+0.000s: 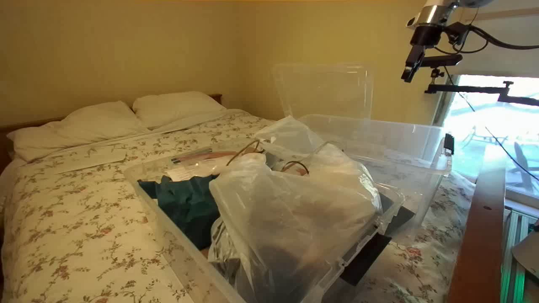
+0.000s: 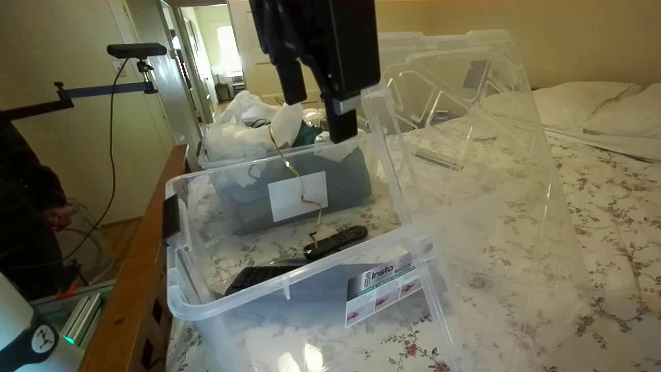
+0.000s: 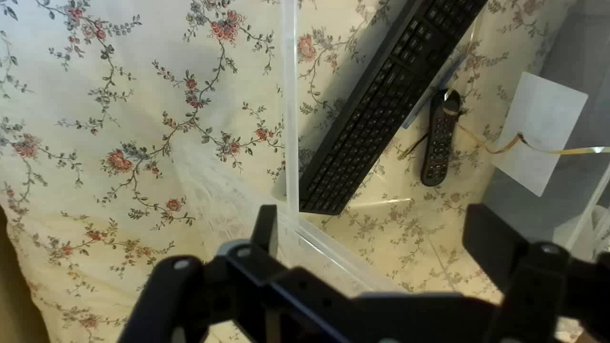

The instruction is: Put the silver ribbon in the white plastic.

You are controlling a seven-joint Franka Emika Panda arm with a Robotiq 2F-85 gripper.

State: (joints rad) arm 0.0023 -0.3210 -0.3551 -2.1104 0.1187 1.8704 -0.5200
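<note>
A thin shiny silvery-gold ribbon (image 2: 294, 170) runs from the white plastic bag's edge over a box rim down to a black remote in an exterior view. It also shows in the wrist view (image 3: 572, 151), crossing a white paper. The white plastic bag (image 1: 294, 202) sits full and crumpled in a clear box; it also shows in an exterior view (image 2: 237, 138). My gripper (image 2: 319, 111) is open with nothing between its fingers, high above the boxes. In the wrist view its fingers (image 3: 376, 233) are wide apart, left of and below the ribbon. It also shows in an exterior view (image 1: 407, 75).
A second clear box (image 2: 304, 271) holds a black keyboard (image 3: 381, 109) and the black remote (image 3: 438, 138). A transparent lid (image 2: 465, 129) stands upright beside it. A dark green cloth (image 1: 189, 206) lies beside the bag. A wooden bed rail (image 2: 129, 258) and camera arm (image 2: 137, 50) flank the boxes.
</note>
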